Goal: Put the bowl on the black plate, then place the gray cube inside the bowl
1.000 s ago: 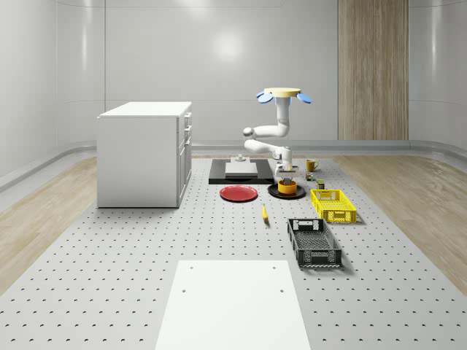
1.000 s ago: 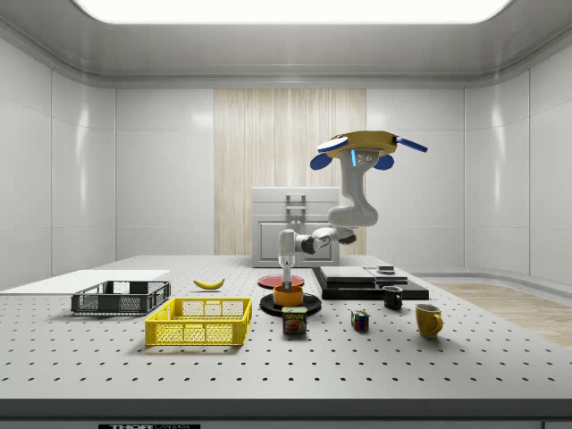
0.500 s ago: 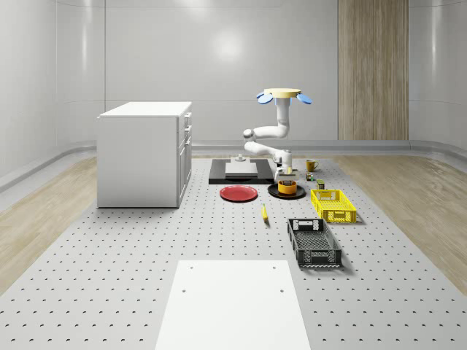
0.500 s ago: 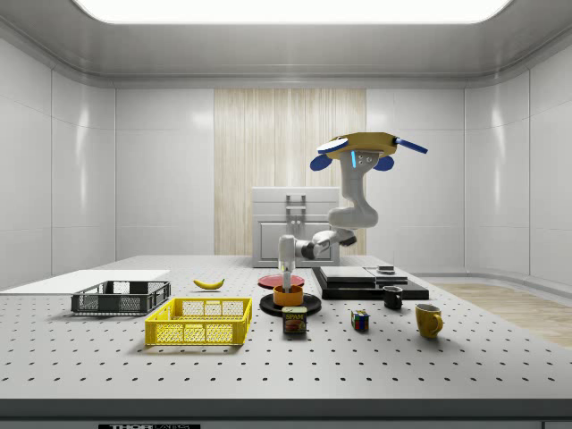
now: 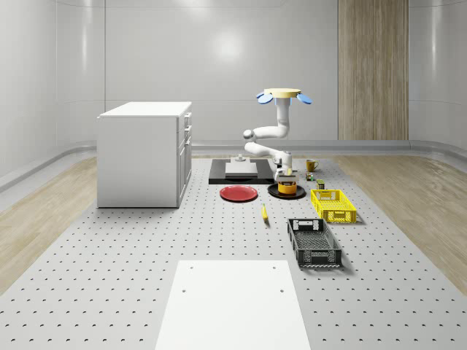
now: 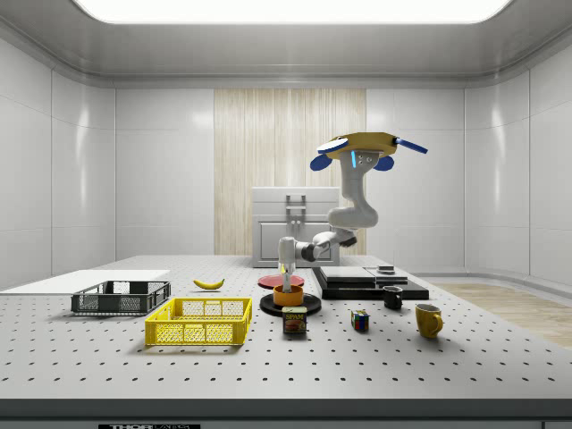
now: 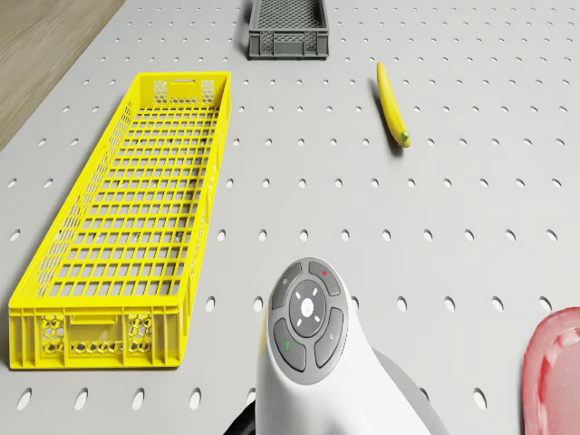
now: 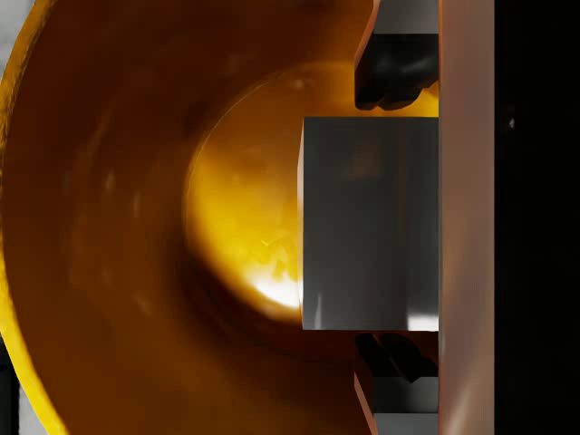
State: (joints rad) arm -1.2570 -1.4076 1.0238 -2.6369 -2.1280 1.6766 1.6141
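Whole-scene view: the drone (image 5: 283, 94) hovered above the far end of the table (image 5: 109, 277), its arm (image 5: 267, 143) reaching down over the orange bowl (image 5: 287, 187). The bowl sat on the black plate (image 5: 276, 192). The gripper (image 5: 285, 176) hung just above the bowl's mouth. Beside the black plate lay a red plate (image 5: 238, 193); a yellow crate (image 5: 333, 205) and a dark crate (image 5: 314, 242) stood nearer the camera than the bowl, nothing seen in either. A banana (image 5: 264, 213) lay near the bowl on the bare table.

Side view: the drone (image 6: 359, 146) hovered well above the bowl (image 6: 289, 294). The gripper (image 6: 288, 275) pointed straight down, just over the bowl's rim. A can (image 6: 295, 321) stood just beside the black plate (image 6: 270, 305); a yellow mug (image 6: 428, 319) stood well apart from the bowl.

Drone view: the yellow crate (image 7: 136, 213) held nothing. The banana (image 7: 391, 104) lay near the dark crate (image 7: 287, 29).

Wrist view: the gray cube (image 8: 370, 222) was pinched between the two fingers (image 8: 394, 68), over the bowl's (image 8: 118, 236) hollow. Whether the cube touched the bowl's floor, could not tell.
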